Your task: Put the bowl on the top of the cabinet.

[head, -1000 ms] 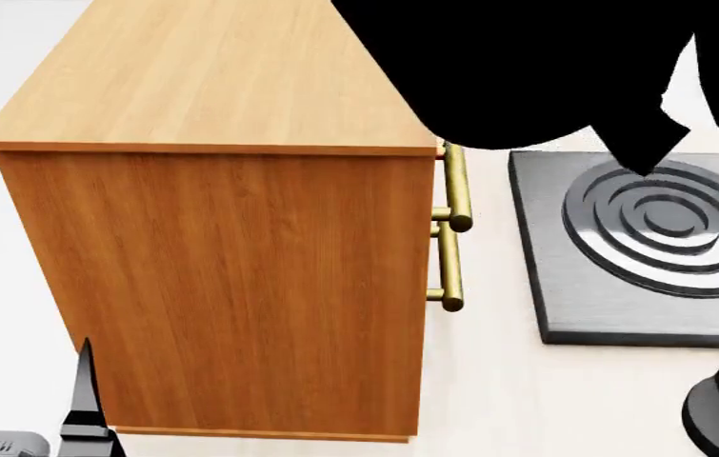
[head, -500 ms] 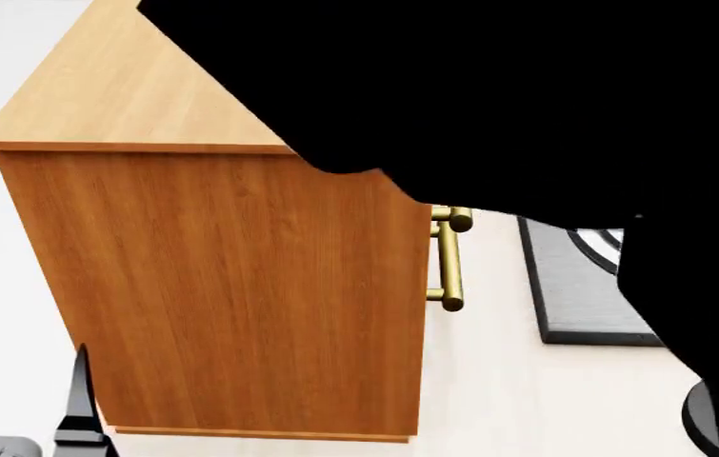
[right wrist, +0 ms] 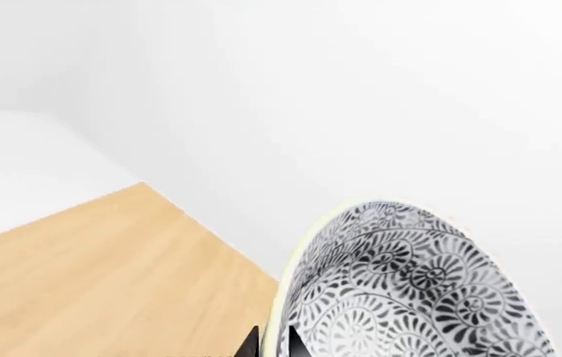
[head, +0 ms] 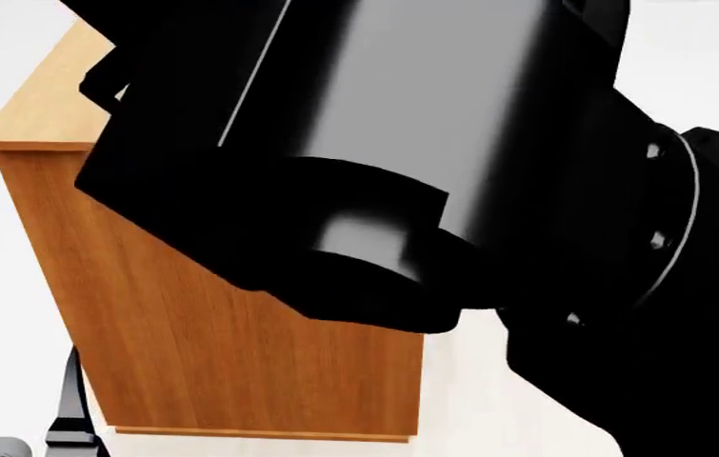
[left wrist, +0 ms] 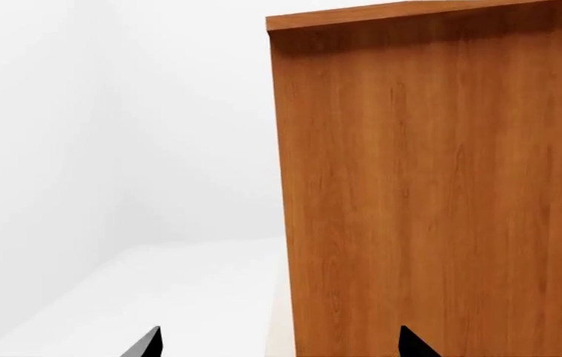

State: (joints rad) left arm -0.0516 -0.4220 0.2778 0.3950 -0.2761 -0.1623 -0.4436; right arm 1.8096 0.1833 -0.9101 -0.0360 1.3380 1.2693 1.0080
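The right pincer (right wrist: pixel 271 343) pinches the rim of the deep white bowl with grey leaf pattern (right wrist: pixel 410 286), holding it tilted above the flat top of the orange-brown wood-grain cabinet (right wrist: pixel 102 282), probably so it can be lowered there. The left pincer (left wrist: pixel 275 346), fingers spread, waits low beside the cabinet's side, holding nothing.

A bare simulated room, loosely domestic: plain white walls (left wrist: pixel 112 111) and a pale floor (head: pixel 480 409) surround a wood-grain cabinet (head: pixel 245 352) of the household kind (its flat top (right wrist: pixel 92 275) shows from above), alongside a patterned bowl (right wrist: pixel 410 290).
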